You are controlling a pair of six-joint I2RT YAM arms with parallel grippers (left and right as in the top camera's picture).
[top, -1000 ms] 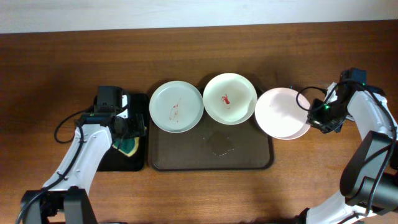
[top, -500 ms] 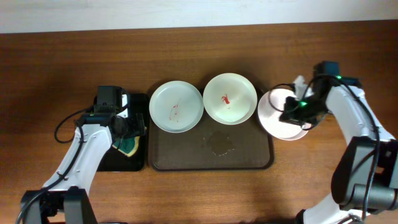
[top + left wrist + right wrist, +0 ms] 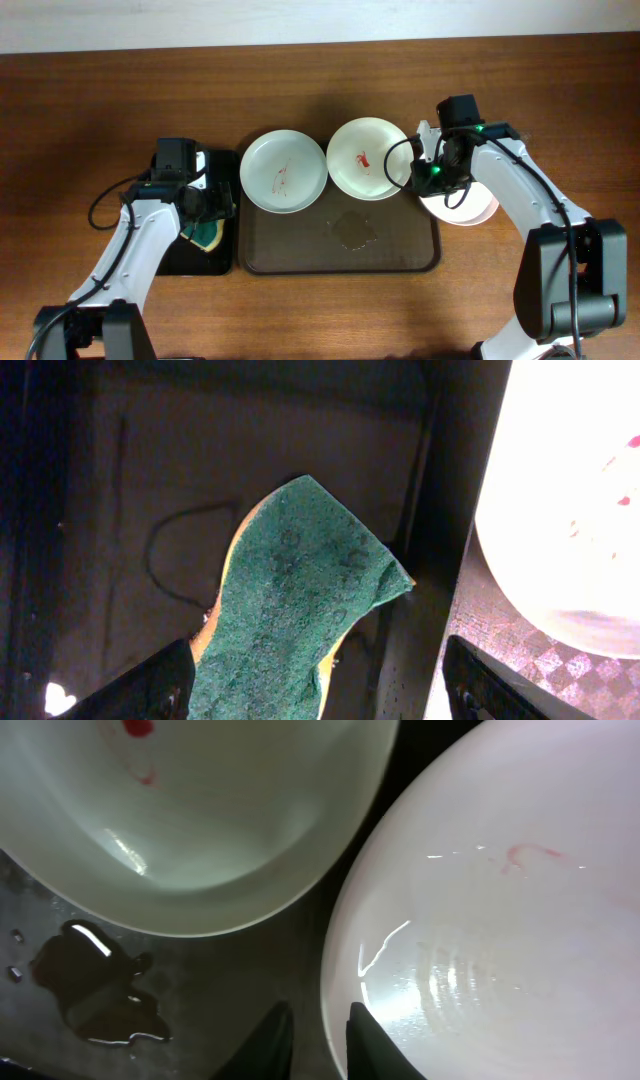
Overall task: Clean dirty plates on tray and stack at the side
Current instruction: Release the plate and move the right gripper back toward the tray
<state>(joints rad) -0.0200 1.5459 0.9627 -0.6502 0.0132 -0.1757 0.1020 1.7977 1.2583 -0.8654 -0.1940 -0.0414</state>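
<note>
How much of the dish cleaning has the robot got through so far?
One white plate already sits off the tray, at its right edge, with only a faint red trace. The right gripper hovers between it and the middle plate. That plate and the left plate show red smears. The left gripper sits over the green sponge. No stack yet.

Even overhead light, wrist plates overexposed
</note>
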